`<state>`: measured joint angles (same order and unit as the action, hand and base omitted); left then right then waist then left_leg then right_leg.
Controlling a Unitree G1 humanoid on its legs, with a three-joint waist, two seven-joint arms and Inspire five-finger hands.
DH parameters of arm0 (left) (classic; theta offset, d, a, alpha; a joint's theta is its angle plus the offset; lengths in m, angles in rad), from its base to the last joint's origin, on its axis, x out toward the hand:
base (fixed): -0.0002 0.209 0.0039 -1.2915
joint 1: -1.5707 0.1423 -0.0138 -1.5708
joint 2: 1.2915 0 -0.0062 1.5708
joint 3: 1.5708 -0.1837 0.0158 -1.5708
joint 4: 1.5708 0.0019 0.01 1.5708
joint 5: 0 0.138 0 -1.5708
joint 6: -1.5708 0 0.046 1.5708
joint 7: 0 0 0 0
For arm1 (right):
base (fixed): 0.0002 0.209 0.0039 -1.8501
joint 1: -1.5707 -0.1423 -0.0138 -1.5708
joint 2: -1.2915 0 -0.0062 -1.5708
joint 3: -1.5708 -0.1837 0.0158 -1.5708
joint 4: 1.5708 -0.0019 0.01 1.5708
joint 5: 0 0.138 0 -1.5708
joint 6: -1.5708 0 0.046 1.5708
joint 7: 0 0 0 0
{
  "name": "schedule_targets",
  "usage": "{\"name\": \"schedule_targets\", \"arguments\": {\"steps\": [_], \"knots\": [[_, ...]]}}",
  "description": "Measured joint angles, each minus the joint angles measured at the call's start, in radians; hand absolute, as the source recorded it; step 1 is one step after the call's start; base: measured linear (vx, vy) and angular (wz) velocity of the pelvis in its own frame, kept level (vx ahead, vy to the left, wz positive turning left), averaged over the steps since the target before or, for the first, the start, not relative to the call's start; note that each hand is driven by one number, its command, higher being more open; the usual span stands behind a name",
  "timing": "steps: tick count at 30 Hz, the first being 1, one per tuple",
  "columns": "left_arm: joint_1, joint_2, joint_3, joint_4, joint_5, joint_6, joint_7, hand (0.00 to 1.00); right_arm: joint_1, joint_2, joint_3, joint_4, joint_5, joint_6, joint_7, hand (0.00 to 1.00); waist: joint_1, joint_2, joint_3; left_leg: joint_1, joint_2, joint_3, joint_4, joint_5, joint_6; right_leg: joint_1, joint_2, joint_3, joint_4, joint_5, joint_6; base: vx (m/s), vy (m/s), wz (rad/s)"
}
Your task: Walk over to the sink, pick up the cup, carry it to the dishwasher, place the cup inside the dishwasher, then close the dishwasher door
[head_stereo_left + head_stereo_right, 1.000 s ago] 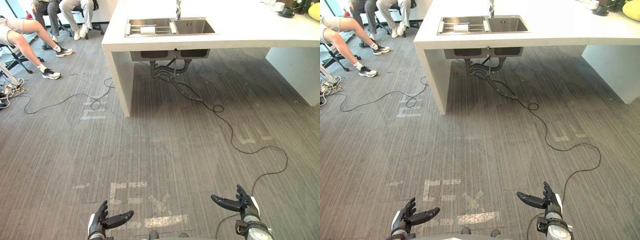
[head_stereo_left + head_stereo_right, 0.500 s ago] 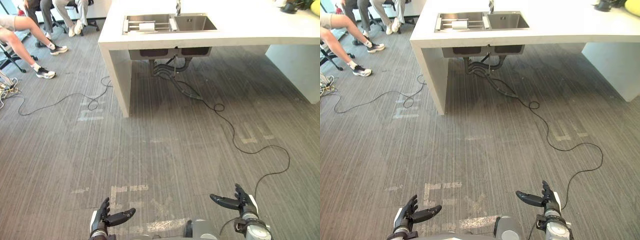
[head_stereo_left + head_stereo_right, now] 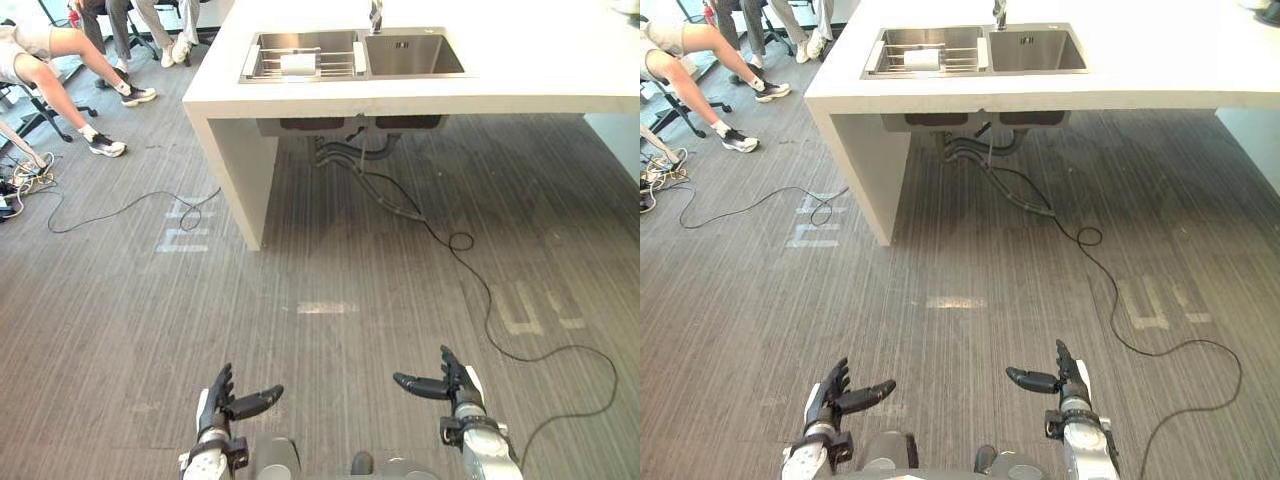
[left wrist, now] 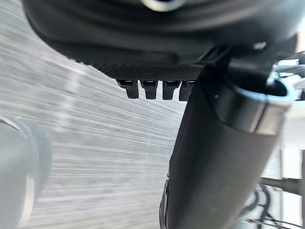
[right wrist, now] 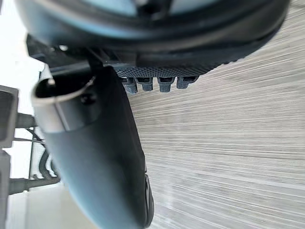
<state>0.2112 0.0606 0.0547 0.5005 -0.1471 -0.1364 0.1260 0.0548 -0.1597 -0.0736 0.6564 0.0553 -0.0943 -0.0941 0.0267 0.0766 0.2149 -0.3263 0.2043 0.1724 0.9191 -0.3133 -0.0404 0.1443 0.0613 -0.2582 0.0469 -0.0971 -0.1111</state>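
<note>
Left hand point(image 3: 222, 401) and right hand point(image 3: 447, 381): matte black, slim segmented fingers. White cover point(image 3: 468, 381) along the right hand's outer edge; the left has a pale strip too. Each sits on a silver-grey arm point(image 3: 487, 458), rounded shell, with a dark collar at the wrist. Close up in the left wrist view: palm point(image 4: 157, 45) has a fine dotted grip texture, squared-off black fingertips point(image 4: 148, 88), and a thick smooth dark thumb point(image 4: 214, 162) with a bright metal ring at its base. Right thumb point(image 5: 102, 162) has the same build, plus a small dark screw point(image 5: 85, 99) below the ring.
</note>
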Motion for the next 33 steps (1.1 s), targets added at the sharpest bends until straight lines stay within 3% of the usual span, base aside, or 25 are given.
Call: {"name": "schedule_targets", "arguments": {"steps": [2, 3, 4, 5, 6, 7, 8, 9, 11, 12, 13, 14, 16, 18, 21, 22, 23, 24, 26, 27, 29, 30, 32, 33], "knots": [[-0.022, -0.003, -0.008, -0.019, 0.0, -0.001, 0.0, 1.0, -0.014, 0.006, -0.007, -0.001, -0.001, 0.0, -0.001, 1.0, 0.01, -0.021, 0.019, -0.02, -0.07, 0.018, -0.212, 0.014, 0.004, 0.048, -0.04, 0.007, -0.026, -0.011, 0.013, 0.36, 0.086, -0.14], [-0.035, -0.004, -0.022, -0.025, 0.0, -0.001, 0.001, 1.0, -0.01, 0.007, -0.019, -0.001, -0.001, 0.001, -0.002, 1.0, 0.011, -0.025, 0.023, -0.034, -0.122, 0.02, -0.382, 0.077, 0.004, 0.072, -0.064, 0.002, -0.03, -0.032, 0.039, 0.3, 0.088, 0.05], [-0.038, -0.006, -0.031, -0.028, 0.0, -0.001, 0.0, 1.0, -0.005, 0.006, -0.027, -0.001, -0.002, 0.001, -0.002, 1.0, 0.011, -0.021, 0.021, -0.037, -0.141, 0.019, -0.476, 0.13, 0.003, 0.083, -0.066, 0.0, -0.031, -0.043, 0.054, 0.39, 0.132, -0.02], [-0.026, -0.011, -0.04, -0.044, 0.0, -0.004, 0.0, 1.0, 0.004, -0.001, -0.031, -0.001, -0.002, 0.003, -0.003, 1.0, 0.016, 0.008, 0.005, -0.037, -0.147, 0.012, -0.629, 0.264, 0.024, 0.097, -0.05, 0.005, -0.031, -0.079, 0.092, 0.51, 0.228, -0.22], [-0.011, -0.012, -0.04, -0.048, -0.001, -0.004, 0.001, 1.0, 0.012, -0.002, -0.03, 0.004, -0.002, 0.006, -0.003, 1.0, 0.02, 0.037, -0.009, -0.04, -0.138, -0.016, -0.628, 0.399, 0.125, 0.129, -0.03, 0.022, -0.025, -0.115, 0.117, 0.52, 0.235, -0.1], [-0.018, 0.0, -0.037, -0.039, -0.001, 0.0, 0.001, 1.0, 0.013, 0.014, -0.027, 0.008, -0.002, 0.011, -0.003, 1.0, 0.015, 0.007, -0.008, -0.038, -0.164, -0.007, -0.601, 0.372, 0.114, 0.142, -0.059, 0.015, -0.016, -0.132, 0.133, 0.43, 0.197, -0.02], [-0.019, 0.001, -0.031, -0.039, -0.005, -0.002, 0.003, 1.0, 0.02, 0.019, -0.017, 0.006, -0.006, 0.012, -0.003, 1.0, 0.018, -0.029, -0.015, -0.034, -0.199, 0.007, -0.606, 0.339, 0.134, 0.131, -0.102, 0.018, 0.012, -0.149, 0.151, 0.33, 0.125, 0.15], [-0.023, -0.001, -0.032, -0.038, -0.011, -0.001, 0.002, 1.0, 0.017, 0.02, -0.015, 0.007, -0.01, 0.012, -0.002, 1.0, 0.021, -0.041, -0.014, -0.03, -0.218, 0.012, -0.611, 0.316, 0.14, 0.117, -0.123, 0.02, 0.052, -0.156, 0.161, 0.4, 0.17, 0.04], [-0.016, -0.002, -0.041, -0.033, -0.011, 0.003, 0.002, 1.0, 0.018, 0.027, -0.017, 0.012, -0.011, 0.015, 0.001, 1.0, 0.021, -0.044, -0.015, 0.02, -0.245, 0.017, -0.636, 0.275, 0.154, 0.035, -0.174, 0.039, 0.278, -0.154, 0.172, 0.5, 0.249, -0.03], [0.0, 0.0, -0.041, -0.033, -0.011, 0.007, 0.004, 1.0, 0.019, 0.031, -0.013, 0.029, -0.019, 0.015, 0.007, 1.0, 0.021, -0.047, -0.015, 0.096, -0.265, 0.02, -0.681, 0.261, 0.161, -0.026, -0.218, 0.05, 0.476, -0.126, 0.221, 0.44, 0.22, -0.08], [0.008, 0.002, -0.041, -0.033, -0.011, 0.01, 0.004, 1.0, 0.02, 0.031, -0.006, 0.038, -0.021, 0.015, 0.009, 1.0, 0.018, -0.046, -0.015, 0.136, -0.273, 0.019, -0.702, 0.254, 0.162, -0.054, -0.237, 0.052, 0.581, -0.126, 0.224, 0.44, 0.19, 0.03], [0.015, 0.011, -0.041, -0.035, -0.012, 0.01, 0.006, 1.0, 0.033, 0.036, 0.006, 0.042, -0.021, 0.016, 0.014, 1.0, 0.01, -0.045, -0.015, 0.209, -0.285, 0.008, -0.729, 0.237, 0.163, -0.102, -0.267, 0.038, 0.742, -0.136, 0.207, 0.43, 0.153, 0.19], [0.02, 0.025, -0.041, -0.054, -0.02, 0.01, 0.021, 1.0, 0.048, 0.04, 0.024, 0.044, -0.021, 0.016, 0.022, 1.0, 0.001, -0.043, -0.025, 0.282, -0.289, -0.017, -0.755, 0.22, 0.171, -0.185, -0.289, -0.008, 0.837, -0.165, 0.16, 0.37, 0.105, 0.34], [0.015, 0.039, -0.036, -0.097, -0.029, 0.007, 0.03, 1.0, 0.038, 0.043, 0.032, 0.046, -0.021, 0.016, 0.027, 1.0, -0.013, -0.043, -0.025, 0.33, -0.283, -0.058, -0.774, 0.215, 0.164, -0.276, -0.287, -0.052, 0.768, -0.201, 0.163, 0.36, 0.029, 0.53], [0.004, 0.034, -0.014, -0.148, -0.031, 0.005, 0.042, 1.0, 0.021, 0.044, 0.043, 0.049, -0.041, 0.016, 0.03, 1.0, -0.013, -0.03, -0.017, 0.387, -0.241, -0.097, -0.778, 0.183, 0.111, -0.349, -0.229, -0.041, 0.469, -0.179, 0.171, 0.35, -0.076, 0.42], [0.006, 0.037, -0.01, -0.167, -0.031, 0.003, 0.046, 1.0, 0.022, 0.046, 0.044, 0.044, -0.05, 0.016, 0.031, 1.0, -0.012, -0.034, -0.018, 0.407, -0.233, -0.109, -0.781, 0.165, 0.083, -0.349, -0.197, -0.008, 0.303, -0.102, 0.175, 0.29, -0.144, 0.41], [0.011, 0.039, -0.01, -0.182, -0.031, 0.003, 0.048, 1.0, 0.025, 0.048, 0.044, 0.042, -0.05, 0.016, 0.031, 1.0, -0.013, -0.045, -0.022, 0.416, -0.235, -0.111, -0.78, 0.155, 0.067, -0.35, -0.189, 0.022, 0.23, -0.042, 0.171, 0.29, -0.195, 0.6], [0.022, 0.041, -0.01, -0.22, -0.03, 0.004, 0.053, 1.0, 0.039, 0.047, 0.044, 0.039, -0.05, 0.016, 0.029, 1.0, -0.017, -0.067, -0.033, 0.429, -0.249, -0.132, -0.773, 0.127, 0.06, -0.351, -0.187, 0.077, 0.206, 0.115, 0.165, 0.3, -0.25, 0.58], [0.039, 0.01, -0.011, -0.272, -0.028, 0.002, 0.055, 1.0, 0.04, 0.023, 0.042, 0.044, -0.05, 0.024, 0.03, 1.0, -0.012, -0.03, -0.048, 0.428, -0.21, -0.157, -0.741, 0.079, 0.053, -0.355, -0.164, 0.062, 0.245, 0.088, 0.155, 0.33, -0.287, 0.36], [0.052, -0.004, -0.008, -0.316, -0.028, -0.001, 0.06, 1.0, 0.034, 0.019, 0.041, 0.039, -0.05, 0.024, 0.03, 1.0, -0.011, -0.001, -0.06, 0.404, -0.172, -0.162, -0.704, 0.047, 0.035, -0.351, -0.129, 0.044, 0.227, 0.068, 0.141, 0.23, -0.192, 0.09], [0.045, -0.006, -0.008, -0.357, -0.027, -0.001, 0.06, 1.0, 0.033, 0.025, 0.043, 0.032, -0.049, 0.024, 0.03, 1.0, -0.011, 0.017, -0.063, 0.359, -0.134, -0.188, -0.604, 0.027, 0.001, -0.317, -0.093, 0.013, 0.181, 0.046, 0.127, 0.25, -0.223, 0.27], [0.039, -0.009, -0.012, -0.38, -0.026, -0.001, 0.059, 1.0, 0.037, 0.029, 0.045, 0.032, -0.048, 0.025, 0.029, 1.0, -0.013, 0.018, -0.057, 0.314, -0.123, -0.196, -0.49, 0.024, -0.009, -0.279, -0.081, -0.004, 0.146, 0.047, 0.117, 0.25, -0.24, 0.45], [0.042, -0.034, -0.025, -0.481, -0.023, -0.001, 0.06, 1.0, 0.055, 0.029, 0.066, 0.007, -0.047, 0.026, 0.029, 1.0, 0.001, 0.025, -0.039, 0.193, -0.057, -0.146, -0.127, 0.059, -0.054, -0.167, -0.047, -0.022, 0.085, 0.046, 0.08, 0.29, -0.2, 0.2], [0.04, -0.036, -0.03, -0.536, -0.016, -0.001, 0.059, 1.0, 0.057, 0.028, 0.075, -0.011, -0.046, 0.025, 0.028, 1.0, 0.01, 0.027, -0.039, 0.138, -0.023, -0.1, -0.029, 0.045, -0.029, -0.136, -0.04, -0.019, 0.069, 0.035, 0.075, 0.3, -0.139, -0.04]]}}
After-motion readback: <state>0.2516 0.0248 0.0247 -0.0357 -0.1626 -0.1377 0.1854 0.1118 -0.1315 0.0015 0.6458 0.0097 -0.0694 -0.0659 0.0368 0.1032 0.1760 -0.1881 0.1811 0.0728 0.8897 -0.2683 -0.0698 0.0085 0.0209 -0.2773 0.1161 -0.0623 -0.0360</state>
